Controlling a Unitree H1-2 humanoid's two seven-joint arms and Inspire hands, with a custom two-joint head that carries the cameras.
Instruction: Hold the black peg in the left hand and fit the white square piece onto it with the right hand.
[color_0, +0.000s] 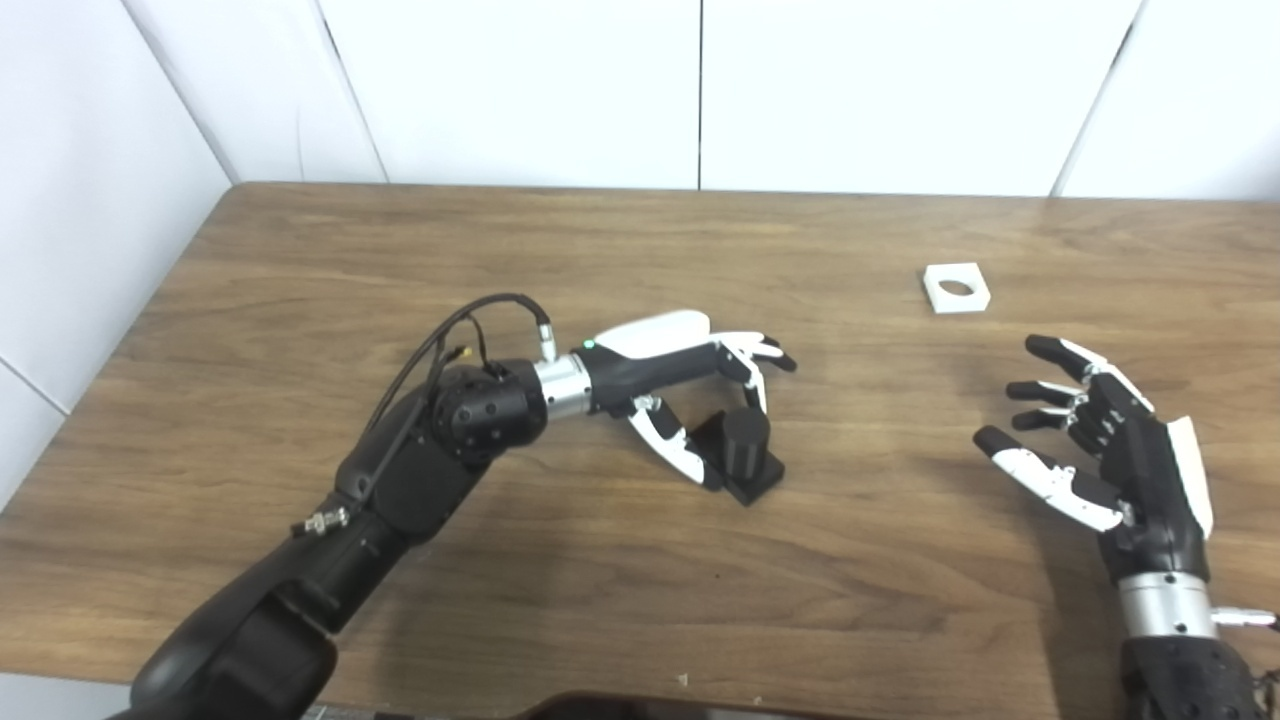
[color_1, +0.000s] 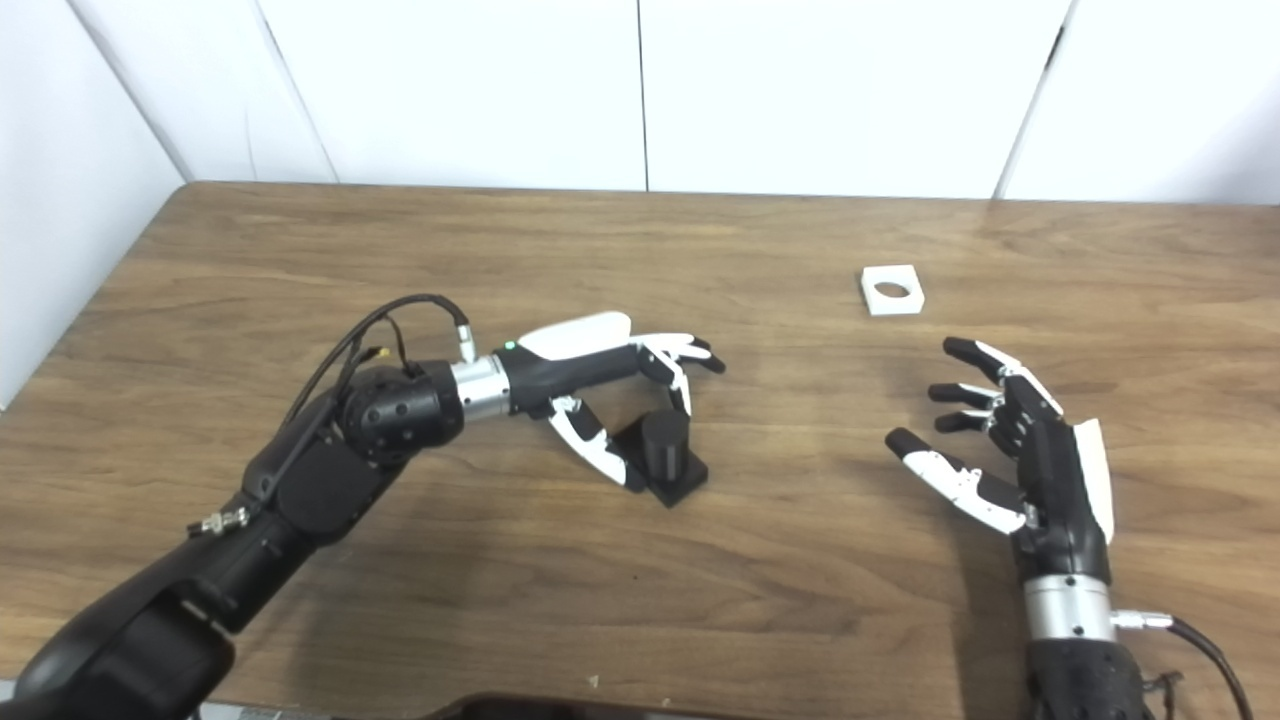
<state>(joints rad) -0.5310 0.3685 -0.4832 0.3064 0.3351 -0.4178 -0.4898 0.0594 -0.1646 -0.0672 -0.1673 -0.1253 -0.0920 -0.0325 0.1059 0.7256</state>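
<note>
right hand (color_0: 1110, 450) spread, empty | left hand (color_0: 690, 385) cupping black peg (color_0: 745, 445), grip unclear | white square piece (color_0: 956, 288) beyond

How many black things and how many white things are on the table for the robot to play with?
Black: 1, the peg, with the left robot hand around it.
White: 1, the square piece, lying beyond the open right robot hand.
Total: 2

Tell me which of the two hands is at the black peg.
The left hand: its fingers curl around the black peg standing on the table. The right hand hovers open, apart from the white square piece.
</note>
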